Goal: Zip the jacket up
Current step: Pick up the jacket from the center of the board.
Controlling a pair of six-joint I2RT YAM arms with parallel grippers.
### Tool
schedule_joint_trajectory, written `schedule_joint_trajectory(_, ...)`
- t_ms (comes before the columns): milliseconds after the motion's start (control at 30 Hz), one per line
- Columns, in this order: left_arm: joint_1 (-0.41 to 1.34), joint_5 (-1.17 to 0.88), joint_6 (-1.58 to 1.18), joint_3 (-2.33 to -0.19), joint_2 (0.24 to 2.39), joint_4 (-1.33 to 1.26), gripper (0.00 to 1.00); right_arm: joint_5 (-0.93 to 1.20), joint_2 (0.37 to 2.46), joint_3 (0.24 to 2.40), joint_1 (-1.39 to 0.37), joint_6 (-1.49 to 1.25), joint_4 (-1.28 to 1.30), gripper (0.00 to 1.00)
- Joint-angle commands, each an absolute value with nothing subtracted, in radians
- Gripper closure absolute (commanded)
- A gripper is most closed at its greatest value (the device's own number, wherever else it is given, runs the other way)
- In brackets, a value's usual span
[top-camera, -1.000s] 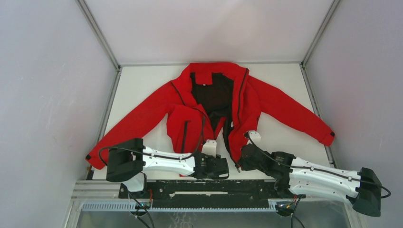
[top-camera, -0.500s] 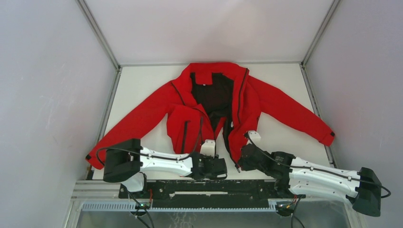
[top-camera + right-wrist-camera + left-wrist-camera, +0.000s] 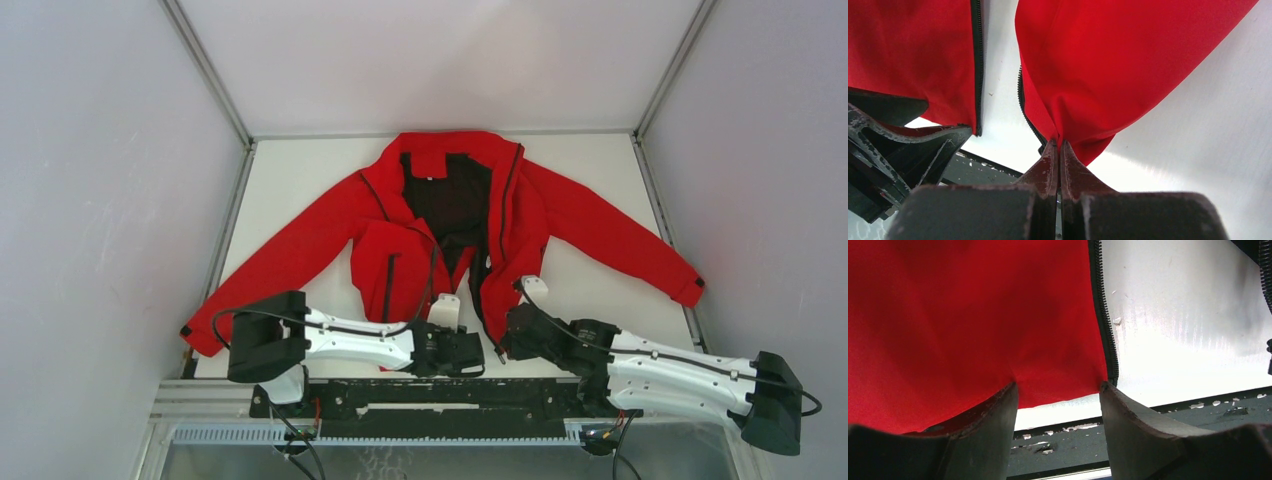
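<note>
Only the left claw [image 3: 462, 352] has moved, edging slightly down, while the right claw [image 3: 508, 335] has stayed where it was. The jacket [image 3: 450, 215] lies open on the table [image 3: 300, 170] just beyond both claws, with its collar on the far side and its hem nearest them. The left claw stands spread, its fingers [image 3: 998, 410] straddling the bottom hem of the front panel ahead of it. The left zipper tape [image 3: 1104, 330] runs away from the tip of the claw's right-hand finger, and nothing is gripped yet. The right claw is pressed together, pinching the lower corner of the other panel right beside the right zipper tape [image 3: 1027, 117]. The step in hand looks like bringing the two zipper ends together. To do it well, the left claw should close on the hem close to the teeth, not out in the slack cloth. Both claws should then draw the corners flat and level so the ends meet without twisting.
</note>
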State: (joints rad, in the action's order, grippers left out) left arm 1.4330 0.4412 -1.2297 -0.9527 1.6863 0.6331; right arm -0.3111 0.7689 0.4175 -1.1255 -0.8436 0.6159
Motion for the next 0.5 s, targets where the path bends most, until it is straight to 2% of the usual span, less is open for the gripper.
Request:
schedule_joint_trajectory(0, 1.430, 0.329, -1.270, -0.905, 1.797, 0.549, 0.35, -0.312, 0.748, 0.412, -1.124, -0.853, 0.586, 1.00)
schedule_joint_trajectory(300, 1.430, 0.314, -1.288, -0.910, 1.865, 0.569, 0.30, -0.298, 0.714, 0.393, -1.123, -0.849, 0.576, 1.00)
schedule_joint_trajectory(467, 1.430, 0.303, -1.305, -0.885, 1.878, 0.548, 0.35, -0.294, 0.680, 0.377, -1.123, -0.851, 0.582, 1.00)
